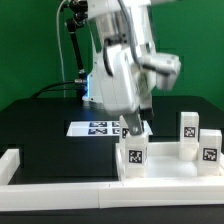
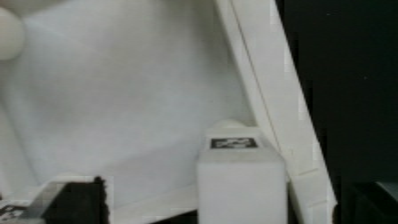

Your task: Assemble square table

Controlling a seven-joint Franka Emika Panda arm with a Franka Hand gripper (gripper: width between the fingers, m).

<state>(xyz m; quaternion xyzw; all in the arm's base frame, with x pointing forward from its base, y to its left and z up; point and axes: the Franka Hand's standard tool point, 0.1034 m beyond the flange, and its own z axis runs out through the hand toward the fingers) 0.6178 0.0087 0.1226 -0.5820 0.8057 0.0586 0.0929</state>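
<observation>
The border wall fronts the square table and leg posts.

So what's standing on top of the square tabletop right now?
Four white tagged legs stand on the tabletop: one below the open gripper, one just behind that leg, two toward the exterior view's right. The arm hides anything behind it.

The marker board lies on the black table, behind the white border wall.
</observation>
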